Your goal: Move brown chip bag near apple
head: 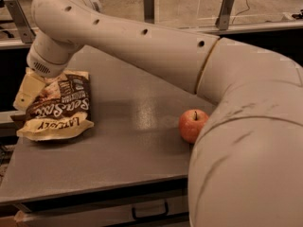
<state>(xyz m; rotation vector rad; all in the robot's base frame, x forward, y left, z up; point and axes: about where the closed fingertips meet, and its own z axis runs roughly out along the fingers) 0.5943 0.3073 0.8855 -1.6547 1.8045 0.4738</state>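
The brown chip bag [59,110] lies flat at the left side of the grey table [132,126], its white lettering upside down to me. The apple [192,125], red-orange with a short stem, stands on the table well to the bag's right, next to my arm's big lower segment. My arm reaches from the right foreground across the table to the far left. My gripper [32,90] hangs below the wrist at the bag's upper left corner, touching or just over the bag's top edge. Part of that edge is hidden behind it.
My arm [142,41] spans the back of the table and its bulky lower segment [251,150] fills the right foreground. Metal posts [149,6] stand behind the table along a rail. A drawer with a handle [149,212] sits under the table's front edge.
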